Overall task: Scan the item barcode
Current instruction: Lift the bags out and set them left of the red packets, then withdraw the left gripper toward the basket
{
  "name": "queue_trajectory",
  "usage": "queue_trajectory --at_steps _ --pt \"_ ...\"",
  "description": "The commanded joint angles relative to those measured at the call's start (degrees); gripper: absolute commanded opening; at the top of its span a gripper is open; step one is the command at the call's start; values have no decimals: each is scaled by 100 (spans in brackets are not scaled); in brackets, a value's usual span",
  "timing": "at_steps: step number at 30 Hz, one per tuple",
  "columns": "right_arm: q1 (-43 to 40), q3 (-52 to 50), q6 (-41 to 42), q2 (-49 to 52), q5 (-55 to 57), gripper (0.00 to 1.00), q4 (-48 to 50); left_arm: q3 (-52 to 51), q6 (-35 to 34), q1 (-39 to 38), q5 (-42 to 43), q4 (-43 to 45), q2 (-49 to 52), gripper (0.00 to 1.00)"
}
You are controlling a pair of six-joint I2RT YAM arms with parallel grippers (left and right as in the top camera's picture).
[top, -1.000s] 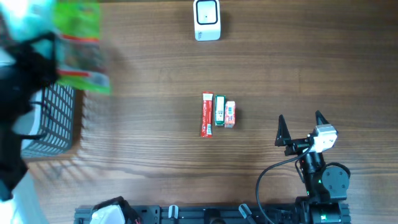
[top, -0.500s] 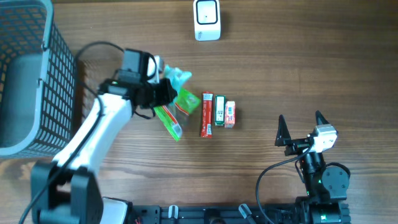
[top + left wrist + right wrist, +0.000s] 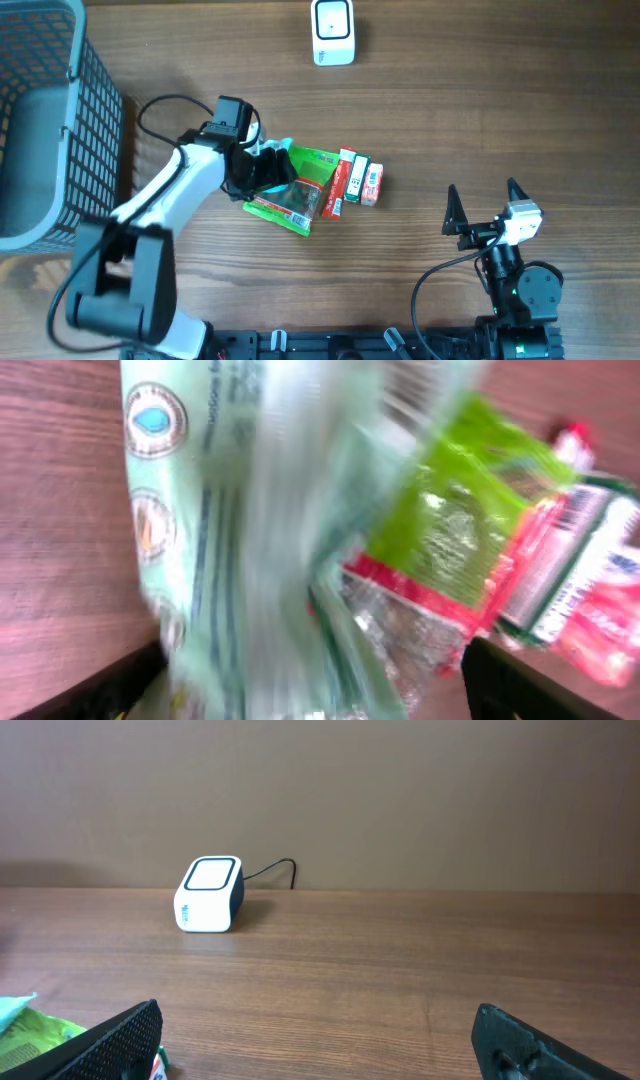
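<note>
Left wrist, left pincer [image 3: 315, 660] spread wide, green packet [image 3: 440, 530] between

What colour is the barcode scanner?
White body, dark side panel; the scanner shows best in the right wrist view.

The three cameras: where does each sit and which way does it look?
Overhead: above the table, looking straight down; left arm and right arm show.
Left wrist: on that arm, close over the green bag; fingertips at bottom corners.
Right wrist: low, facing the scanner; own fingertips at bottom corners.
Shared: the scanner, in overhead and right wrist.
</note>
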Motion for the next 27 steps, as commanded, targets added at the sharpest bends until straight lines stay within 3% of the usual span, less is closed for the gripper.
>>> queue_trajectory --at_steps 1,5,9,10,12,15,27 --pt "-20 -4 -48 -11 -87 100 33 470 31 -20 -308 -310 -905 91" --pt "-20 -4 -48 -11 -87 100 33 579 28 -20 -1259 -807 -1753 77" --pt "-20 -4 -50 -11 -87 100 33 579 28 -20 -1926 -1202 -2302 24" --pt "-20 -4 -50 -11 -87 100 33 579 0 -17 -2306 -1399 -2367 4" --pt "-20 -4 -48 -11 -87 100 33 579 -481 79 -3486 -1766 -2389 4" --pt "-20 -4 -48 -11 -87 100 33 579 -570 402 -4249 -1930 -2389 4" --pt "-20 -4 -50 -11 -87 100 33 577 -286 2184 -4190 -1845 -2369 4"
